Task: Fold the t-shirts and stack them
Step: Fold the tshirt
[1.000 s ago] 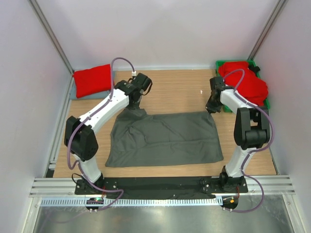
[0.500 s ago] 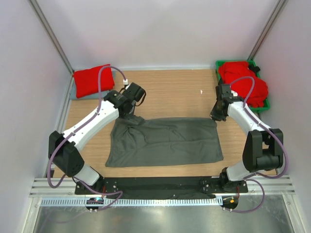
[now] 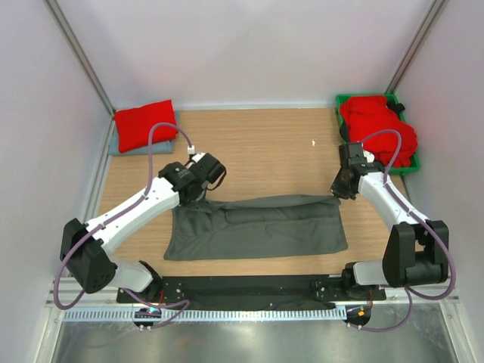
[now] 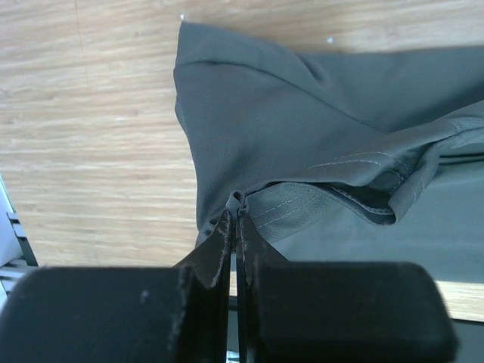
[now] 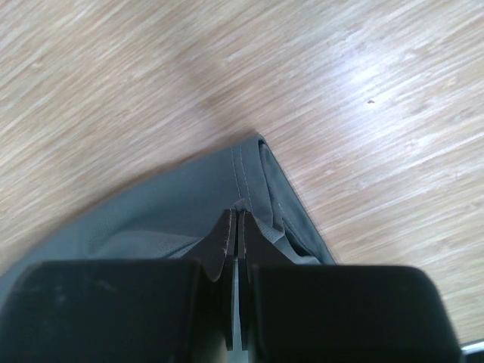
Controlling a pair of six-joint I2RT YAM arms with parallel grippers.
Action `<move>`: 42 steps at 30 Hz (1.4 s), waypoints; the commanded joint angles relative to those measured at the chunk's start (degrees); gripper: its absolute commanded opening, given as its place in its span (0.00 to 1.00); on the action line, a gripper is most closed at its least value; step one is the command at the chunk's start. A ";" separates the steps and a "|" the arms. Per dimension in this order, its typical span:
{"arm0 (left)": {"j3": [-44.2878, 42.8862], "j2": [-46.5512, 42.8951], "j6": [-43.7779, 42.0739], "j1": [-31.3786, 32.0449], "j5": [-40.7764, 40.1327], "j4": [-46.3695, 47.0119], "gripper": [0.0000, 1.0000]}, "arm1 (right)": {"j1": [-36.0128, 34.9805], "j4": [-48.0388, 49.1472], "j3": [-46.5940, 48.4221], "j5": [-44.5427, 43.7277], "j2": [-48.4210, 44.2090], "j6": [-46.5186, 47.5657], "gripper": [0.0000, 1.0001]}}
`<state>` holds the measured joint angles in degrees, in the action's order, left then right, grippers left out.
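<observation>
A dark charcoal grey t-shirt (image 3: 257, 231) lies spread across the middle of the wooden table, its far edge lifted and drawn over toward the near side. My left gripper (image 3: 198, 198) is shut on the shirt's far-left corner, a pinch of grey cloth (image 4: 236, 203) between its fingertips. At the far-right corner my right gripper (image 3: 337, 192) is shut on the hemmed edge (image 5: 240, 206). A folded red t-shirt (image 3: 145, 124) rests on a pale blue-grey one (image 3: 121, 147) at the back left. More red t-shirts (image 3: 380, 128) are heaped in the green bin (image 3: 346, 99).
The green bin stands at the back right corner against the wall. Bare wooden tabletop (image 3: 272, 144) shows between the two stacks. A black base plate (image 3: 249, 289) and metal rail run along the near edge.
Both grippers have moved toward the near edge, pulling the grey shirt's far edge with them and folding it over the rest. The visible shirt is now shorter front to back.
</observation>
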<state>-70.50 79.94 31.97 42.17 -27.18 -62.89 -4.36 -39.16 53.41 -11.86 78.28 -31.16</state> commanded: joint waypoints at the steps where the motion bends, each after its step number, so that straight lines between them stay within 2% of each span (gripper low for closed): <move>1: 2.64 -2.68 3.62 1.33 -0.86 -1.44 0.00 | -0.03 -0.65 -0.76 -1.68 -3.04 -0.13 0.01; 10: 7.22 -5.23 5.65 2.21 -0.42 -1.88 0.00 | -0.03 -1.71 -3.66 -1.94 -6.91 -0.04 0.01; 26: 8.89 -8.57 11.44 3.53 2.92 -6.36 0.02 | -0.03 -3.12 -6.65 -1.94 -10.69 -4.96 0.01; 29: 9.32 -9.36 12.50 3.53 5.10 -8.73 0.13 | -0.12 -3.99 -7.44 -2.03 -11.74 -6.98 0.03; 30: 9.50 -9.71 13.20 3.53 6.08 -9.61 0.31 | -0.12 -4.17 -7.61 -2.20 -12.10 -7.42 0.21; 32: 10.55 -11.73 13.91 3.71 8.10 -9.97 0.46 | -0.03 -4.87 -7.88 -2.47 -13.58 -8.74 0.47; 33: 10.91 -12.70 14.44 3.79 8.37 -10.40 0.54 | -0.03 -5.22 -7.97 -3.25 -14.03 -9.09 0.76; 35: 11.26 -14.98 14.88 3.79 8.37 -10.93 0.60 | -0.03 -5.84 -7.36 -4.48 -15.43 -9.36 0.93; 36: 11.00 -15.51 15.14 3.71 8.11 -11.72 0.63 | -0.12 -6.10 -6.92 -5.53 -15.79 -9.27 0.96; 38: 10.74 -16.40 15.32 3.71 7.32 -12.08 0.63 | -0.12 -6.28 -5.60 -5.46 -16.23 -9.01 0.96; 42: 11.00 -15.08 15.76 3.71 7.23 -8.32 0.58 | -0.03 -4.35 -4.37 -0.99 -16.85 -7.60 0.89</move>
<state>-59.27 64.01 46.28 45.69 -19.81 -73.14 -4.38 -45.12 45.89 -14.44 62.65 -39.13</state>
